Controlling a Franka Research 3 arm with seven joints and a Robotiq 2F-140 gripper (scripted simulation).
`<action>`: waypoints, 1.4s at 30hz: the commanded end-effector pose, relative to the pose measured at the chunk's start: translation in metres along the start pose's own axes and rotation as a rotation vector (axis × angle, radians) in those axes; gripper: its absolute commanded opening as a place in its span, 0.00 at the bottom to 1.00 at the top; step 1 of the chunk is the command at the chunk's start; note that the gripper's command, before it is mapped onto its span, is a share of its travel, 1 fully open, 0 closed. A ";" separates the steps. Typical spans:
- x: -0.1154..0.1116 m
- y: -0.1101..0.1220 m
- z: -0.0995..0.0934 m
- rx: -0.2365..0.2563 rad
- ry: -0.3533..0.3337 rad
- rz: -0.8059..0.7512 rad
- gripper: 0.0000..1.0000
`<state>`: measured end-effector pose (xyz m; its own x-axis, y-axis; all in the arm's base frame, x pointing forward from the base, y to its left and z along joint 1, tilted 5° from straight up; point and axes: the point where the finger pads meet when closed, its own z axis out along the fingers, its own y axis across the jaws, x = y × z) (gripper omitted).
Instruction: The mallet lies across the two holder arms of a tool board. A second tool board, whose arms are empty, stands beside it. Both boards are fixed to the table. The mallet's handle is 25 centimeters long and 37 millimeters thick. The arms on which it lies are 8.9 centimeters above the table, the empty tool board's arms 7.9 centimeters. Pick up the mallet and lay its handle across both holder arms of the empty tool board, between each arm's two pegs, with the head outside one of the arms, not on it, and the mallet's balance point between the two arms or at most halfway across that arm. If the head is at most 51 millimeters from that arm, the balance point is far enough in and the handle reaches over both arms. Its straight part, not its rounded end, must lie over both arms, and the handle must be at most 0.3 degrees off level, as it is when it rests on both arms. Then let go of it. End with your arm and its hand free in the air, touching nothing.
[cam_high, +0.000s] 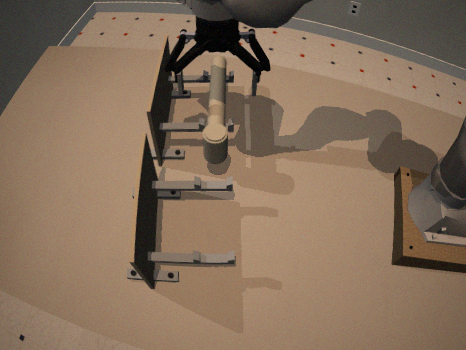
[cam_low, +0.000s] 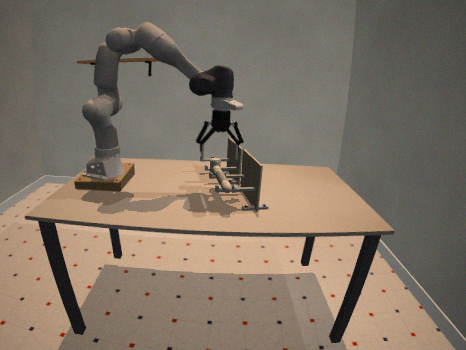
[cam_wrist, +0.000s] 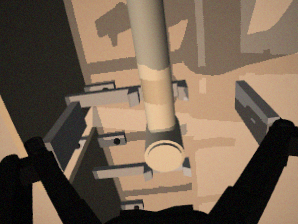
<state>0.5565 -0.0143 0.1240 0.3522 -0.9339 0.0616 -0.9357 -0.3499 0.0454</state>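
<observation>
The mallet (cam_high: 216, 102) lies across the two arms of the far tool board (cam_high: 160, 100). Its pale handle points away from the camera and its round head (cam_high: 215, 145) hangs outside the nearer arm. My gripper (cam_high: 217, 67) is open and empty, just above the middle of the handle, with one finger on each side. The empty tool board (cam_high: 142, 215) stands nearer, with its two arms (cam_high: 192, 186) (cam_high: 192, 257) bare. In the wrist view the handle (cam_wrist: 149, 50) runs down to the head (cam_wrist: 164, 156) between my spread fingers. The exterior view shows my gripper (cam_low: 218, 142) over the mallet (cam_low: 221, 177).
The robot's base (cam_high: 440, 210) sits on a wooden plate at the table's right edge. Both boards (cam_low: 250, 177) stand upright on the far side of the arms from the robot's base, with feet bolted to the table.
</observation>
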 end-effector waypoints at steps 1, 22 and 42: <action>0.003 0.000 0.006 0.004 0.004 0.007 1.00; 0.003 0.000 0.036 0.002 0.004 0.008 1.00; 0.004 -0.001 0.062 0.002 0.005 0.008 1.00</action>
<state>0.5555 -0.0197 0.0658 0.3496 -0.9349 0.0614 -0.9365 -0.3469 0.0503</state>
